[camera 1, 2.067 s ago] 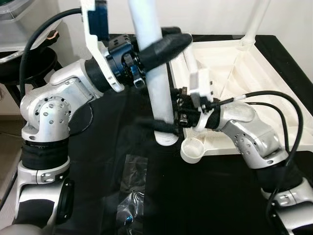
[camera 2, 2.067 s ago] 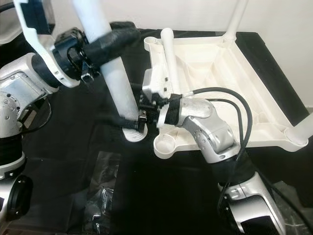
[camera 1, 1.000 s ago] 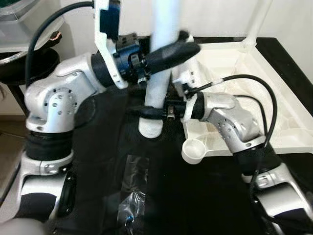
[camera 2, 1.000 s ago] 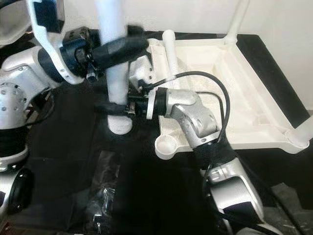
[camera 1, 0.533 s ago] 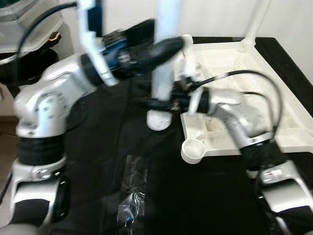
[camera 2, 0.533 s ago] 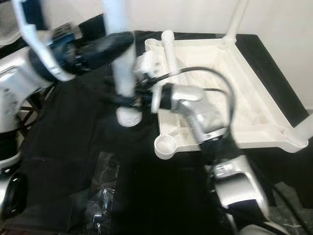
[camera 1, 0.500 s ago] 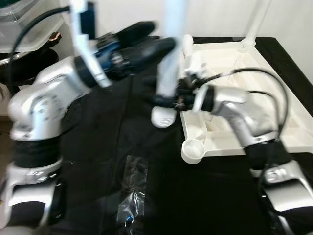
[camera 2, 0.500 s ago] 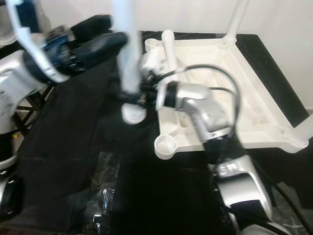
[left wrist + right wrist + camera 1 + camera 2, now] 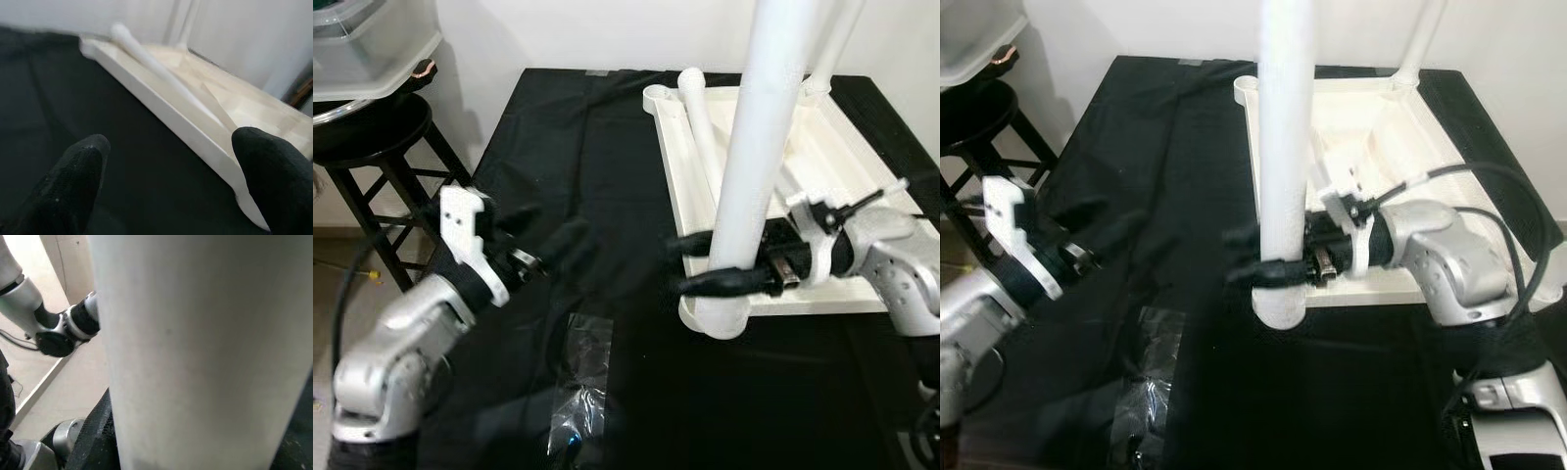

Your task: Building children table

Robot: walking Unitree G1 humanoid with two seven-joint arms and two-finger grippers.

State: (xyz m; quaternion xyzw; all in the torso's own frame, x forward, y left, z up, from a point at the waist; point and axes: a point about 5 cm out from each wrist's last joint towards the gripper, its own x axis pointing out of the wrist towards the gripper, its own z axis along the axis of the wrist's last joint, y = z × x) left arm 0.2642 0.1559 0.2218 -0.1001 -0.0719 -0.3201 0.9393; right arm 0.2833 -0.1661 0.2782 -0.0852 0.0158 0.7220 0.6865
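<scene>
The white table leg (image 9: 759, 166) stands nearly upright at the centre right of the left eye view, its foot sitting over the near left corner socket of the upturned white tabletop (image 9: 862, 157). The right gripper (image 9: 700, 264) clamps it low down, one black finger on each side. The left gripper (image 9: 548, 250) hangs at the lower left over the black cloth (image 9: 568, 147), fingers spread and holding nothing; its wrist view shows the two fingertips (image 9: 73, 176) well apart.

With a single low grip on a tall leg, I'd worry about it tipping or twisting out of line. If the end isn't square in the socket, it could jam or slip off the corner, and a sideways push might shove the tabletop across the cloth.

The socket itself is hidden behind the leg's foot, so I can't tell whether it is seated. The leg's top runs out of the frame. A second leg (image 9: 700, 117) lies in the tray, and a crumpled plastic bag (image 9: 578, 401) sits at the bottom, its contents unclear.
</scene>
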